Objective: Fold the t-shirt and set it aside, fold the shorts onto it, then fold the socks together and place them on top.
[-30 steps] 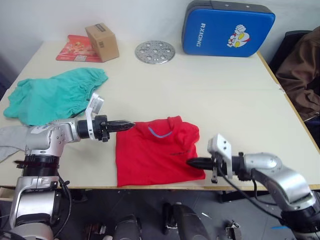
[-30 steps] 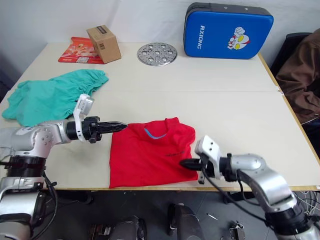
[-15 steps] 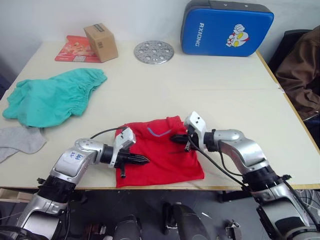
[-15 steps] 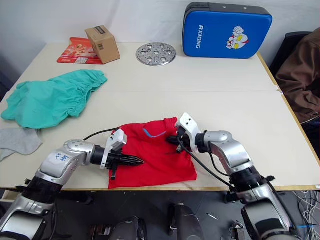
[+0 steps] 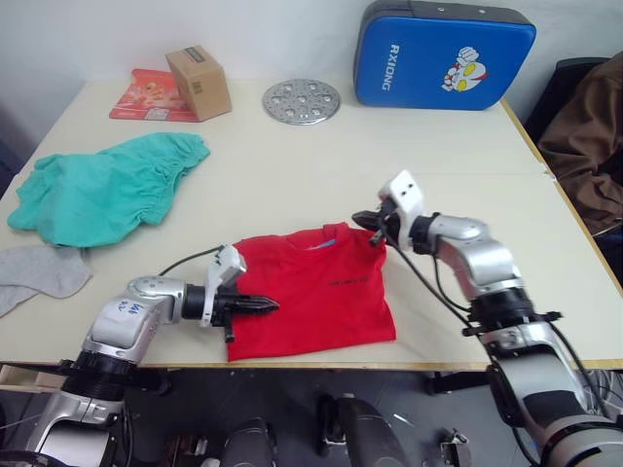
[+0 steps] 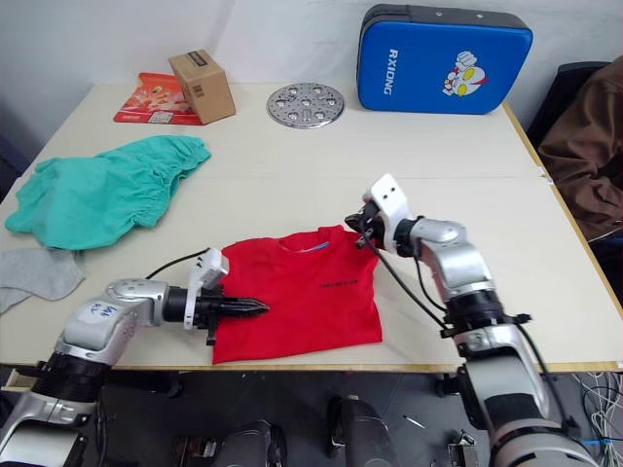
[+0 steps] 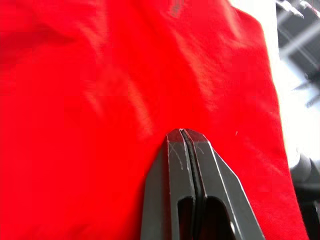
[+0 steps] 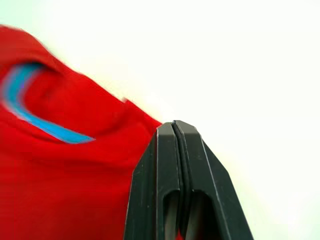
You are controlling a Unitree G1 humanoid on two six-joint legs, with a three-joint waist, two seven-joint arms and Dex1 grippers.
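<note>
Left eye view, near edge first: t-shirt (image 5: 311,297) lies folded into a rough rectangle at the front edge of the surface (image 5: 292,185), blue-lined collar toward the far side, small dark print on the chest. Left gripper (image 5: 268,305) lies low over the shirt's left portion, near the front left corner; left wrist view shows its fingers (image 7: 172,170) pressed fully together, tips resting against the red cloth, no fabric visibly pinched between them. Right gripper (image 5: 360,219) sits at the shirt's far right corner, just beside the collar; right wrist view shows its fingers (image 8: 167,155) also closed tight, tips at the shirt's edge where red meets bare surface, cannot tell if any cloth is caught. One grey sock (image 5: 39,272) lies flat at the left edge of the surface, well apart from the shirt; cannot tell whether it is one sock or both. Shorts (image 5: 102,185) lie bunched and unfolded just beyond the sock on the left side, gathered waistband toward the middle of the surface. Farther back: cardboard box (image 5: 199,83) standing on a red flat packet (image 5: 146,97) at the far left, round perforated metal disc (image 5: 302,101) in the far middle, blue padded case (image 5: 443,53) with a cartoon print leaning against the wall. Brown garment (image 5: 589,146) hangs off the right side.
</note>
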